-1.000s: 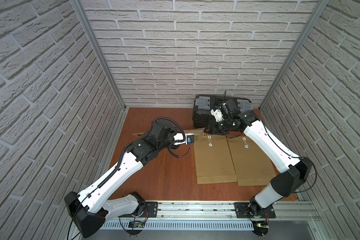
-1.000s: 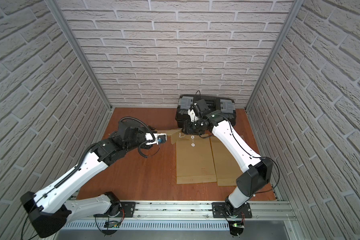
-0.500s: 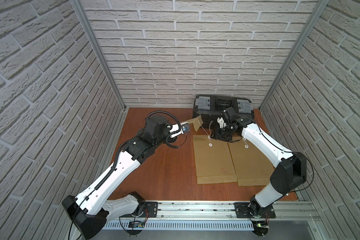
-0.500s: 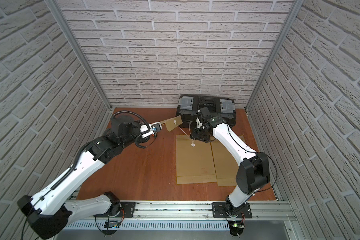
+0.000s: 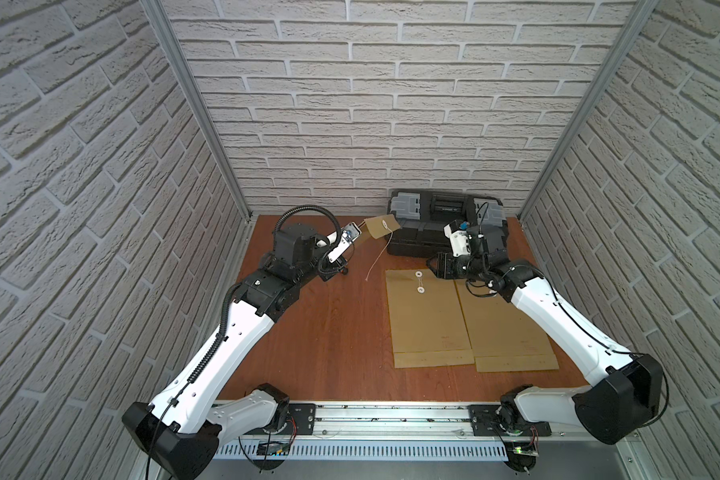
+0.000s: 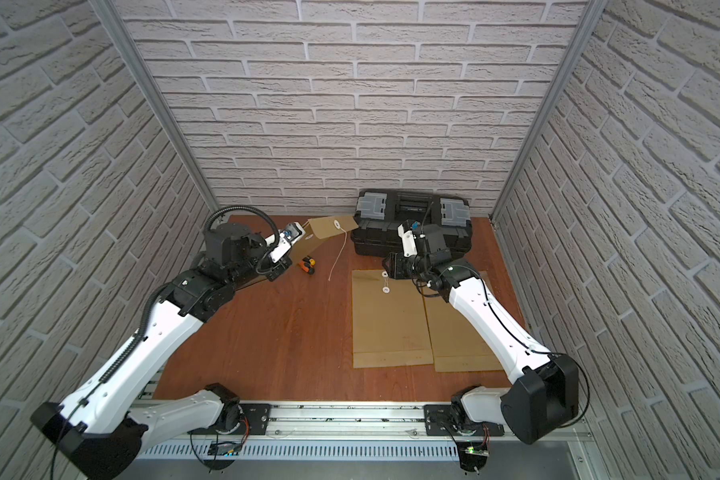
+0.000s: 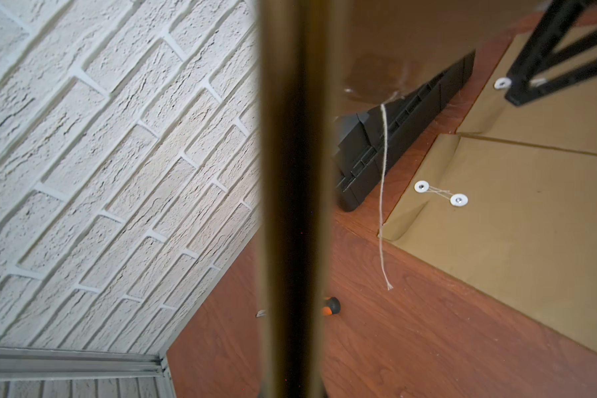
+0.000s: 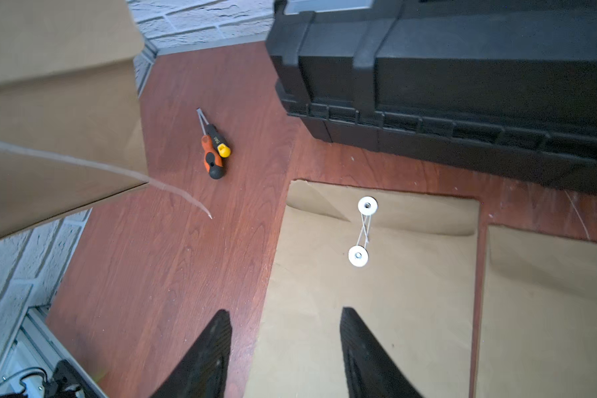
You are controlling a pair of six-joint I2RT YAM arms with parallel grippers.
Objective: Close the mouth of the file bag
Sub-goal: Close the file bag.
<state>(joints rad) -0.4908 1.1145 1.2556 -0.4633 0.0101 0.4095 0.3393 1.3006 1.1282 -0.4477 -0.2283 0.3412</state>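
holding the file bag [image 5: 382, 226] aloft by one edge, left gripper [image 5: 356, 237] is clamped tight on it; bag hangs tilted beside the toolbox [image 5: 425, 245] w/ string [image 5: 377, 259] dangling free, mouth not yet tied. right gripper [image 8: 285, 310] stands half wide, empty, above a tied bag [image 8: 376, 293] on the table [image 5: 329, 332]. risks: single-edge grip lets bag swing or slip; thin string may evade the pinch or snag the toolbox.

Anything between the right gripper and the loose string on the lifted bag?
Nothing visible. The right gripper, open, hovers over a flat envelope; only bare table separates it from the string hanging off the file bag. Screwdrivers lie on the table beyond it.
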